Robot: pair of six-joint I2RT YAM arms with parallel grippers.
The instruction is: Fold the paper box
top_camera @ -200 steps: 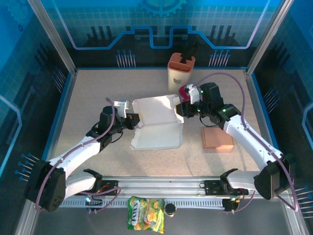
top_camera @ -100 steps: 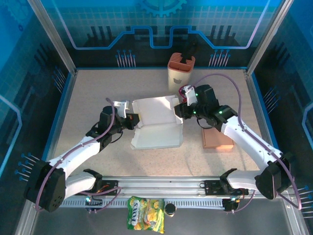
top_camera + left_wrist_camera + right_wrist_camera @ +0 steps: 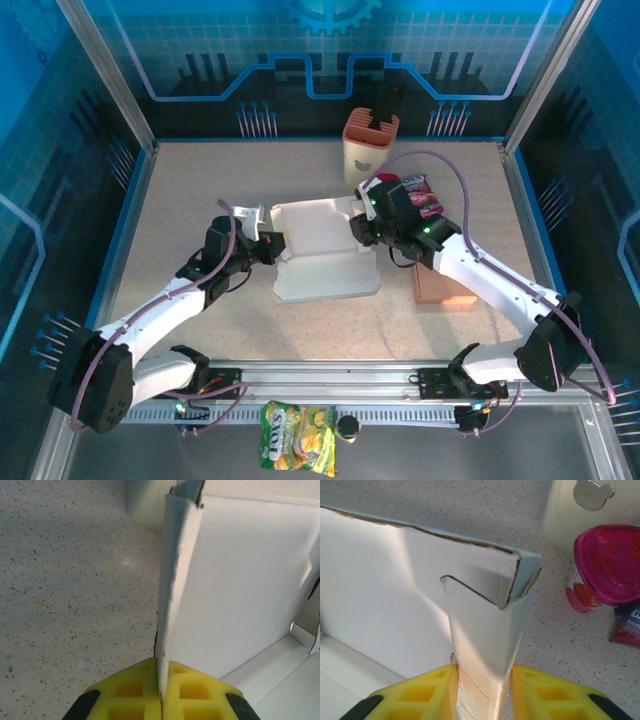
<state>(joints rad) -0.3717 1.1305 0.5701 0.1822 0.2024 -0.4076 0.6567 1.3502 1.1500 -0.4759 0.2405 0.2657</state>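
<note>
Paper box point(image 3: 325, 262) sits half-formed in the middle of the table point(image 3: 200, 190), squarely between the two arms, with its long axis running left to right. Its back panel point(image 3: 315, 222) stands up on the far side, and the shallow tray part lies open toward the arm bases.

The left gripper point(image 3: 272, 248) reaches in from the box's left end. In the left wrist view its yellow fingers point(image 3: 132, 687) are pressed together on the thin edge of the upright left wall point(image 3: 172, 580), with no gap showing between them apart from the card itself. The right gripper point(image 3: 362, 226) comes in from the right at the far right corner. In the right wrist view its fingers point(image 3: 427, 687) stand narrowly apart and straddle a doubled corner flap point(image 3: 482, 635) where the back panel meets the right side.

Only the left arm thus holds its end, and neither is nearer the box than the other. The box lies inward of both hands, so any fold most likely has to turn toward the centre line, left wall to the right and corner flap to the left.

A pink-lidded tub point(image 3: 607, 565) and a beige holder point(image 3: 370, 140) stand just beyond the right corner, and a brown block point(image 3: 443, 285) lies near the right end, so an outward swing on that side has little room.
</note>
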